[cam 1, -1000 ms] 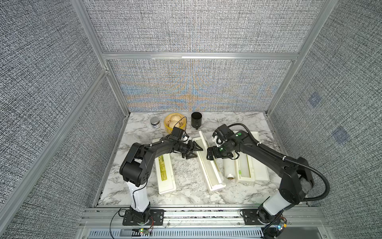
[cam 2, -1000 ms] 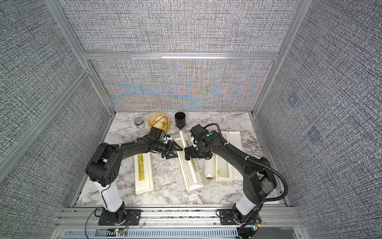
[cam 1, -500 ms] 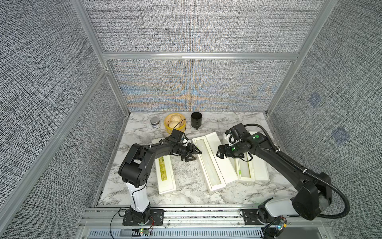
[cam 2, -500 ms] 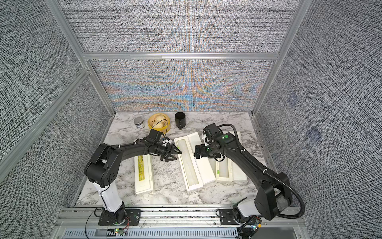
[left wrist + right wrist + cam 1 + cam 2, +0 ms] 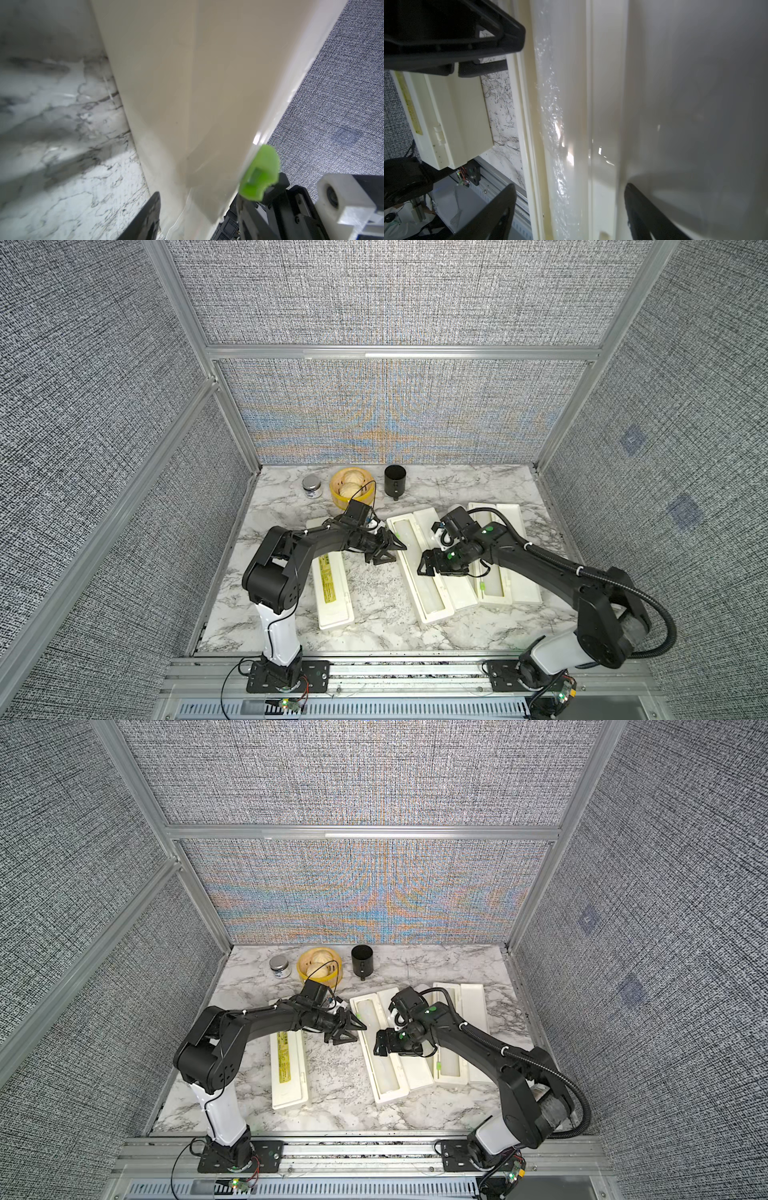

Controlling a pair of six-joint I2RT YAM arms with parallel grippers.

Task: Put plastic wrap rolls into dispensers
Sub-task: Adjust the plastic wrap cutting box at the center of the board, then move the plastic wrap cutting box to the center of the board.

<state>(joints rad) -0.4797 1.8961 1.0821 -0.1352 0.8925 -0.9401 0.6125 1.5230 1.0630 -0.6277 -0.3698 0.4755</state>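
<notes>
- Holding the left gripper at the left long wall of the middle dispenser (image 5: 436,616) (image 5: 390,1096), about half open at the cream plastic, in both top views.
- Showing in the left wrist view one dark finger (image 5: 149,218) on the marble side of that wall and the other on the far side, just beside a green clip (image 5: 259,176) at the box's edge.
- Poising the right gripper (image 5: 426,568) (image 5: 380,1048) over the middle stretch of the same dispenser, spread wide and closed on nothing.
- Straddling the trough and its hinge-side wall in the right wrist view, with the black fingers (image 5: 496,212) well apart.
- Lying lengthwise in that trough: one plastic wrap roll (image 5: 434,597) (image 5: 388,1077) (image 5: 560,124), glossy and translucent, with the lid (image 5: 457,593) folded flat open on the right arm's side.
- Resting shut on the marble table (image 5: 374,601), on the left arm's side: the left dispenser (image 5: 334,593) (image 5: 289,1073) (image 5: 446,116), yellow label strip up, apart from the middle one.
- Sitting open just beside the middle one's lid: the right dispenser (image 5: 521,593) (image 5: 473,1002), partly crossed by the right arm; cannot tell for sure what fills its trough.
- Standing in a row at the back edge, well apart from the boxes: a small jar (image 5: 311,487), a yellow steamer (image 5: 353,489) and a black cup (image 5: 395,483).
</notes>
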